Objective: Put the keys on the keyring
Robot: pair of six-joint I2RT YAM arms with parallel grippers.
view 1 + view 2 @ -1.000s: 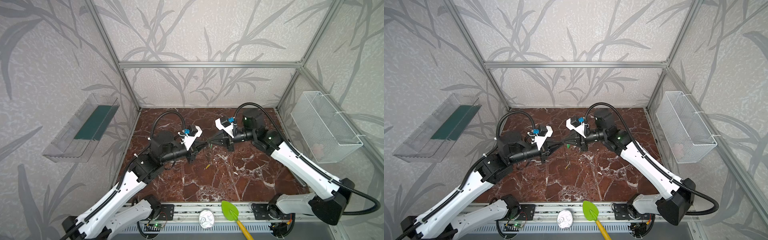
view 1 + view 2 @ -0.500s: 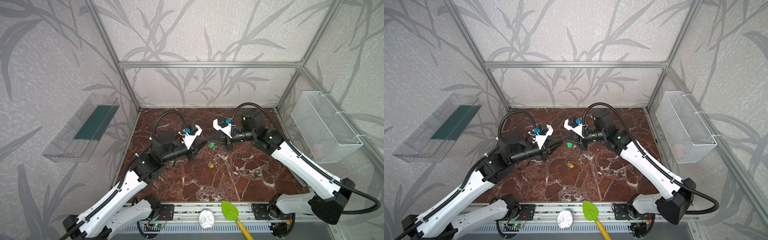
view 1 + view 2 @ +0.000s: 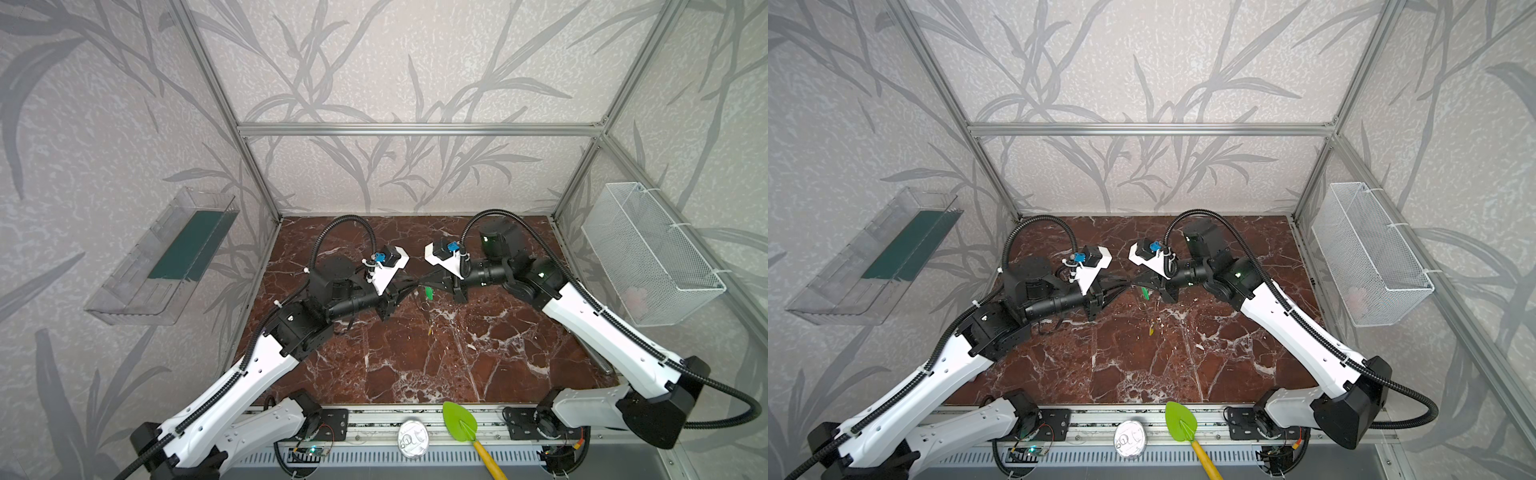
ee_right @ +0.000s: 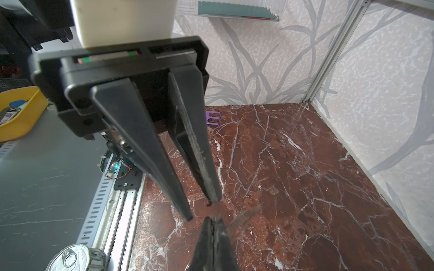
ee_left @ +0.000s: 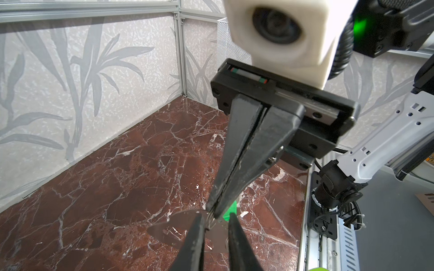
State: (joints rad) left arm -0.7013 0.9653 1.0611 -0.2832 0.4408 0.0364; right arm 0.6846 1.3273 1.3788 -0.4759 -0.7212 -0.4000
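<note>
The two arms meet tip to tip above the far middle of the marble table [image 3: 415,365]. The right gripper [image 5: 212,211] is closed, pinching a thin wire ring [image 5: 211,221] at its very tips, and the green tag [image 3: 429,293] hangs just under them. The left gripper [image 4: 201,209] faces it from the left, jaws slightly parted and gripping nothing, tips just beside the ring. The yellow tag [image 3: 428,331] shows nearer; whether it hangs or lies on the marble I cannot tell. A blurred grey flat piece [image 5: 173,226] sits by the tips.
</note>
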